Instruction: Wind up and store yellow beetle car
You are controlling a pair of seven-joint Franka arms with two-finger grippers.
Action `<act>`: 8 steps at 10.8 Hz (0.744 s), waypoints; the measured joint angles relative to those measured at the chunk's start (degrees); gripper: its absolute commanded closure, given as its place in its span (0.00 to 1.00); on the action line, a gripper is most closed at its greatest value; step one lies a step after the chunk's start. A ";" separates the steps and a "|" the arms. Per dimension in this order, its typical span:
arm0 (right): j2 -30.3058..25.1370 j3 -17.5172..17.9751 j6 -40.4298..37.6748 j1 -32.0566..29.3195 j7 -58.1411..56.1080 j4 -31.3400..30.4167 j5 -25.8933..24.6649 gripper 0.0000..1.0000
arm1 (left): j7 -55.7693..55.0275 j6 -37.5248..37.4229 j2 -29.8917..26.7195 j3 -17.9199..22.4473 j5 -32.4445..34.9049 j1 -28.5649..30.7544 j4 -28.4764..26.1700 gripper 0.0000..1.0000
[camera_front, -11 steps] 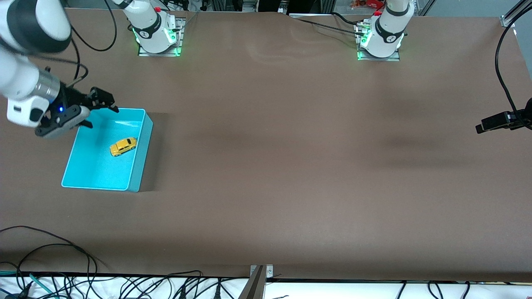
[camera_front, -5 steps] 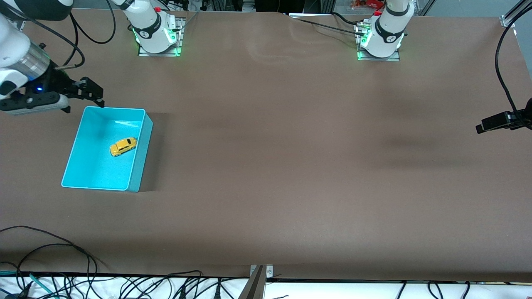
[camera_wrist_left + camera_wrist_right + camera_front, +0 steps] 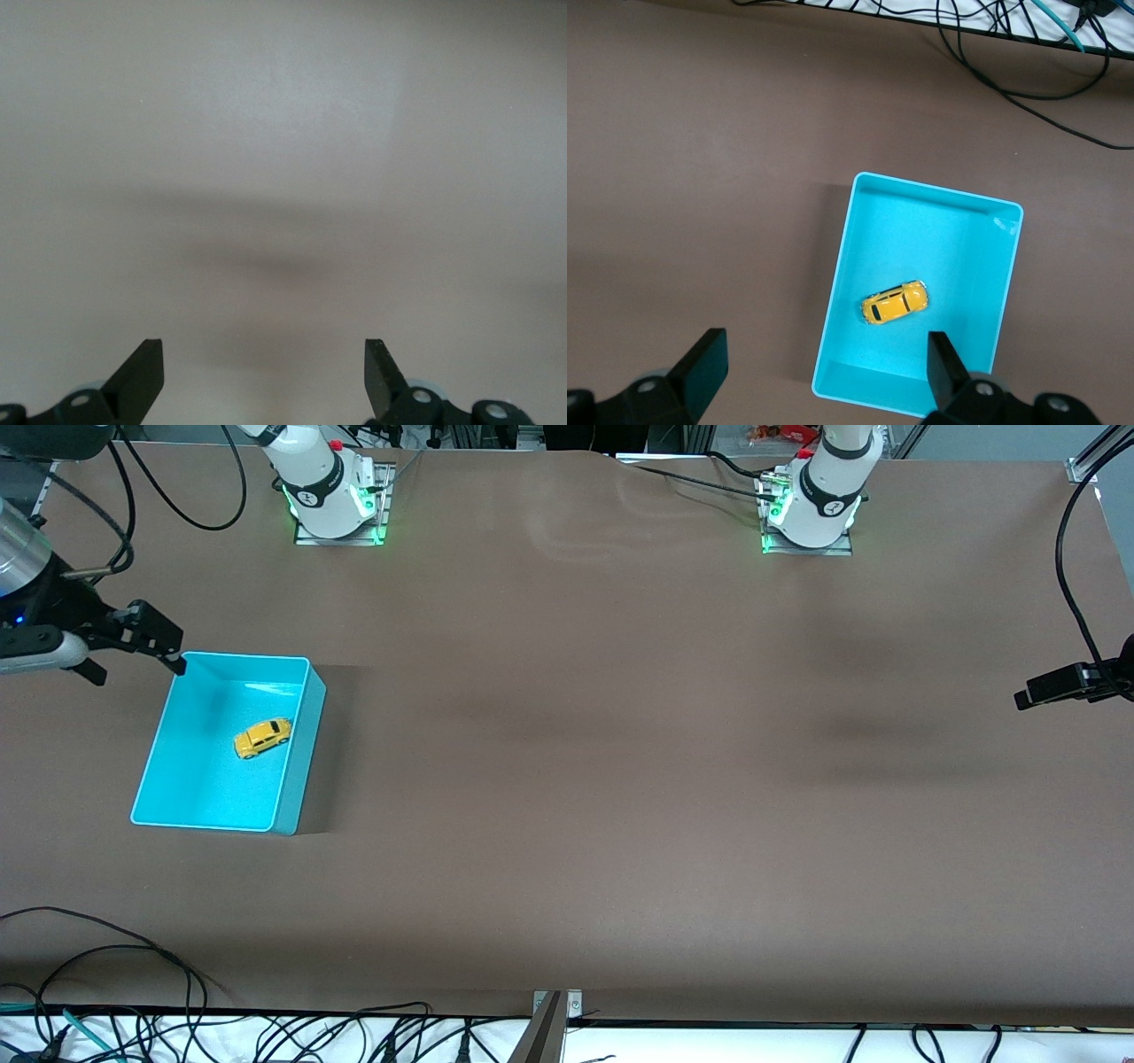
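Observation:
The yellow beetle car (image 3: pixel 262 737) lies on the floor of the turquoise bin (image 3: pixel 297 766), near the right arm's end of the table. It also shows in the right wrist view (image 3: pixel 895 303), inside the bin (image 3: pixel 939 188). My right gripper (image 3: pixel 133 662) is open and empty, up in the air just outside the bin's corner that lies farthest from the front camera; in its wrist view (image 3: pixel 824 350) the jaws stand wide apart. My left gripper (image 3: pixel 1028 695) waits over bare table at the left arm's end, open and empty (image 3: pixel 264 354).
Loose black cables (image 3: pixel 133 974) lie along the table's edge nearest the front camera. The two arm bases (image 3: pixel 332 500) (image 3: pixel 811 509) stand at the farthest edge. A cable (image 3: pixel 1063 558) hangs near the left gripper. The brown table (image 3: pixel 620 779) is bare around the bin.
My right gripper has drawn away from over the bin's corner toward the right arm's end of the table, still open. The car, the bin and the left arm have not moved.

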 measured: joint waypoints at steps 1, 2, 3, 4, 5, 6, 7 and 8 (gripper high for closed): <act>0.53 -0.28 -0.09 0.00 0.04 0.53 0.00 0.00 | 0.00 0.00 0.00 0.01 0.00 0.01 0.00 0.00; 0.75 -0.34 -0.13 0.00 0.15 0.75 0.00 0.00 | 0.00 0.00 0.00 0.01 0.00 0.01 0.00 0.00; 0.77 -0.34 -0.26 0.01 0.52 0.79 0.00 0.00 | 0.00 0.00 0.00 0.01 0.00 0.01 0.00 0.00; 0.77 -0.34 -0.36 0.01 1.26 0.83 0.00 0.00 | 0.00 0.00 0.00 0.01 0.00 0.01 0.00 0.00; 0.77 -0.34 -0.38 0.01 1.68 0.96 0.00 0.00 | 0.00 0.00 0.00 0.01 0.00 0.01 0.00 0.00; 0.78 -0.30 -0.47 0.04 2.02 1.15 0.00 0.00 | 0.00 0.00 0.00 0.01 0.00 0.01 0.00 0.00; 0.82 -0.26 -1.00 0.10 3.01 1.28 0.00 0.00 | 0.00 0.00 0.00 0.01 0.00 0.01 0.00 0.00; 0.89 -0.26 -1.88 0.16 3.69 1.37 0.00 0.00 | 0.00 0.00 0.00 0.01 0.00 0.01 0.00 0.00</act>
